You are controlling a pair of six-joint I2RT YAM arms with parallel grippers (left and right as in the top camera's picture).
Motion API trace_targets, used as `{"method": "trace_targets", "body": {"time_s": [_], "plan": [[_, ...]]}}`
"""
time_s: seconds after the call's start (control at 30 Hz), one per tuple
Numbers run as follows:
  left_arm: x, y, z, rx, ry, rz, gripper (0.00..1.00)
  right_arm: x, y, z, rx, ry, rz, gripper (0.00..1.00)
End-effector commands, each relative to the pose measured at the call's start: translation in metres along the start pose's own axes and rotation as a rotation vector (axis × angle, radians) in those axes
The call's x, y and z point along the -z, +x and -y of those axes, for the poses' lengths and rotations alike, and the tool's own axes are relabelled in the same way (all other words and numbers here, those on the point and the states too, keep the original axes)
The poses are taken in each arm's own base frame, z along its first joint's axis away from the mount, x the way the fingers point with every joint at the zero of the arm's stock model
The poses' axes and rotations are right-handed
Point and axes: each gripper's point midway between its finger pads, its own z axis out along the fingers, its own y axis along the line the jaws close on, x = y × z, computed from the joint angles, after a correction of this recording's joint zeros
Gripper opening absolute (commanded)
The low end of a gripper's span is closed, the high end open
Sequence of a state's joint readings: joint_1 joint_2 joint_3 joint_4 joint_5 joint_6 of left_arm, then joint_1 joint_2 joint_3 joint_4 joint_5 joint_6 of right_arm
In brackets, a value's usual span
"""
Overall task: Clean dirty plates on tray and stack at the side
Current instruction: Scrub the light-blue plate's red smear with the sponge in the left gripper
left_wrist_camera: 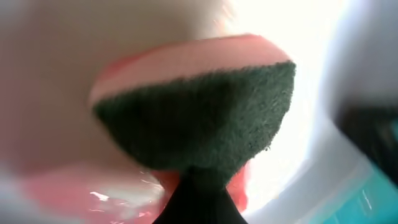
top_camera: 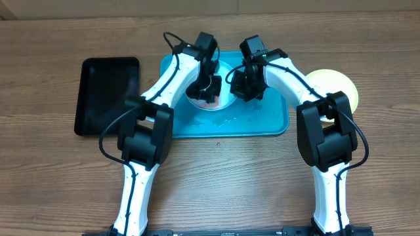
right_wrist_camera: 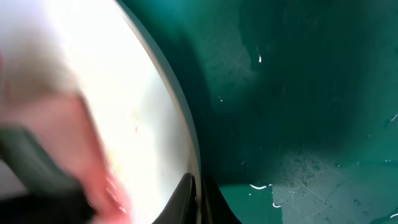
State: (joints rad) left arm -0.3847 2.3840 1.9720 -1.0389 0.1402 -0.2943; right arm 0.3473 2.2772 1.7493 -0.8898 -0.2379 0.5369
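A black tray (top_camera: 108, 95) lies at the left of a wooden table (top_camera: 52, 183), just beside a turquoise tray (top_camera: 269, 118), as 2 robot arms meet over 1 plate (top_camera: 224, 98) on the turquoise tray's left half. The left gripper (top_camera: 209, 85) reaches in from the near-left and pinches a sponge (left_wrist_camera: 199, 112). The left wrist camera shows its dark green scouring face and pink body pressed close against the plate's pale centre, where a red smear shows under the sponge. The plate itself appears white or pale-rimmed; the glare makes its exact rim colour hard to tell. To its right, the right gripper (top_camera: 246, 84) comes in from the near-right. Its dark fingers are closed on either side of the plate's right rim, as the right wrist camera shows, with the pink of the sponge blurred at the far left of that view. Water droplets (right_wrist_camera: 311, 180) speckle the bare floor of the turquoise tray beside the plate. At far right, a yellow-green-rimmed plate (top_camera: 338, 88) sits on the table off the tray, just past its right edge and partly hidden by the right arm.
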Motion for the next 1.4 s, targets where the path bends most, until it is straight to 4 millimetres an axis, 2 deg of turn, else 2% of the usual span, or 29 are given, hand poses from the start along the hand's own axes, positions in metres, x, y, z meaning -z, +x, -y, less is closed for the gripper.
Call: {"method": "trace_targets", "body": {"time_s": [0.0,0.1,0.17,0.23,0.33,0.47,0.5,0.57,0.67,0.77,0.83,0.93,1.03,1.13,1.2,1.27,1.37], "plan": [[-0.003,-0.024,-0.092,0.217,-0.462,0.165,0.04,-0.008,0.002,0.014,-0.001,0.053,-0.014,0.04],[0.004,-0.025,-0.098,0.226,-0.544,0.204,0.04,-0.008,0.002,0.014,-0.001,0.053,-0.014,0.04],[0.0,-0.021,-0.088,0.181,-0.514,0.175,0.04,-0.008,0.002,0.014,-0.001,0.053,-0.014,0.04],[-0.012,-0.011,-0.064,0.039,-0.389,0.08,0.04,-0.008,0.002,0.014,-0.001,0.053,-0.014,0.04],[-0.023,0.023,-0.016,-0.184,-0.101,-0.103,0.04,-0.008,0.003,0.014,-0.002,0.056,-0.019,0.04],[-0.011,0.069,0.04,-0.409,0.281,-0.263,0.04,-0.008,0.007,0.015,-0.004,0.058,-0.037,0.04],[-0.006,0.078,0.05,-0.452,0.359,-0.282,0.04,-0.008,0.009,0.014,-0.004,0.051,-0.048,0.04],[-0.003,0.082,0.056,-0.465,0.403,-0.291,0.04,-0.008,0.013,0.014,-0.005,0.046,-0.066,0.03],[-0.007,0.072,0.055,-0.451,0.38,-0.253,0.04,-0.008,0.02,0.014,-0.004,0.057,-0.09,0.04],[-0.018,0.04,0.039,-0.318,0.244,-0.157,0.04,-0.008,0.027,0.014,0.011,0.068,-0.109,0.04],[-0.019,0.017,0.022,-0.238,0.132,-0.082,0.04,-0.009,0.03,0.013,0.021,0.073,-0.117,0.04],[-0.012,-0.015,-0.017,-0.079,-0.086,0.034,0.04,-0.009,0.03,0.012,0.024,0.07,-0.116,0.04],[-0.001,-0.03,-0.059,0.086,-0.304,0.123,0.04,-0.009,0.029,0.01,0.025,0.059,-0.113,0.04],[0.008,-0.025,-0.086,0.167,-0.434,0.135,0.04,-0.008,0.028,0.012,0.017,0.056,-0.113,0.04],[0.01,-0.015,-0.093,0.176,-0.458,0.094,0.04,-0.008,0.026,0.014,0.015,0.054,-0.112,0.04],[0.007,-0.002,-0.089,0.148,-0.429,0.027,0.04,-0.007,0.023,0.016,0.013,0.05,-0.109,0.04],[0.0,0.025,-0.064,0.001,-0.27,-0.132,0.04,-0.005,0.017,0.02,-0.001,0.039,-0.101,0.04]]}}
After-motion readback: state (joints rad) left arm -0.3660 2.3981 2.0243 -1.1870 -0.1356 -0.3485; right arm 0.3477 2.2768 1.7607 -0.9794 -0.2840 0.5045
